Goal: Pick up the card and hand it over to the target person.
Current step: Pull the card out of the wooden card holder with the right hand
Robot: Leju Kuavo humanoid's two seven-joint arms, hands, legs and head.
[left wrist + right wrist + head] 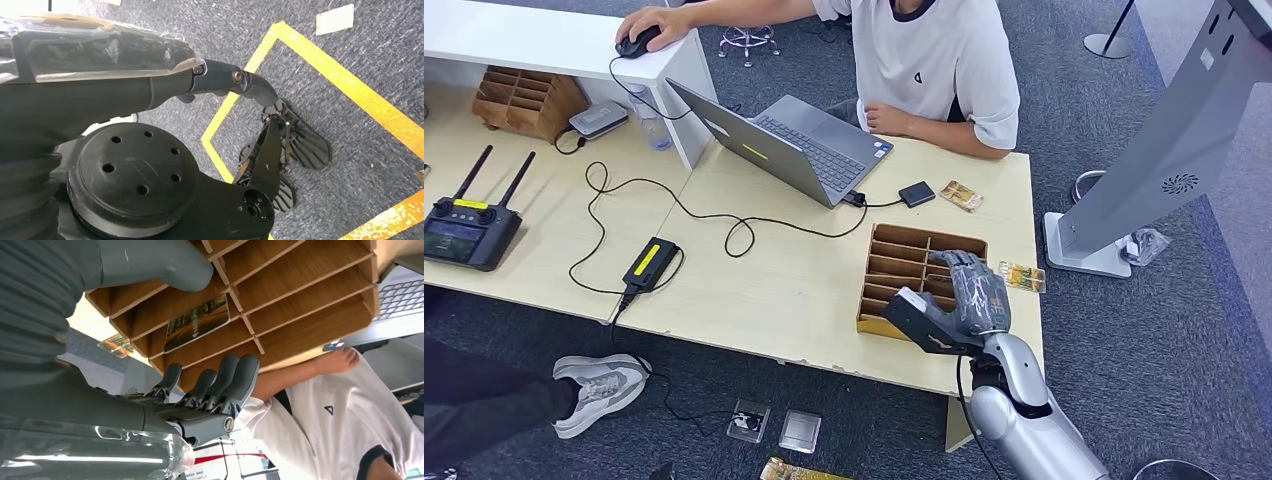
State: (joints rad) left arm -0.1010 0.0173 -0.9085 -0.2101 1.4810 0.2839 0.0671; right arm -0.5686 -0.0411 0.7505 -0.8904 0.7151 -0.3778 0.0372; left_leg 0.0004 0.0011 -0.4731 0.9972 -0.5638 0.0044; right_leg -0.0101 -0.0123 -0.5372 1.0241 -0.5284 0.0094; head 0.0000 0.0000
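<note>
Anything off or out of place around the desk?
Yes: a card and two small square items lie on the carpet under the desk edge. Another card sits on the desk beside the wooden organizer rather than in a slot.

Left hand (227, 82) hanging over dark grey carpet (350, 70), fingers stretched out, seemingly holding nothing, though the cover hides part of it. Yellow tape lines (345, 80) running across the floor beneath. A pale scrap, perhaps paper (335, 19), lying on the carpet beyond the tape.
</note>
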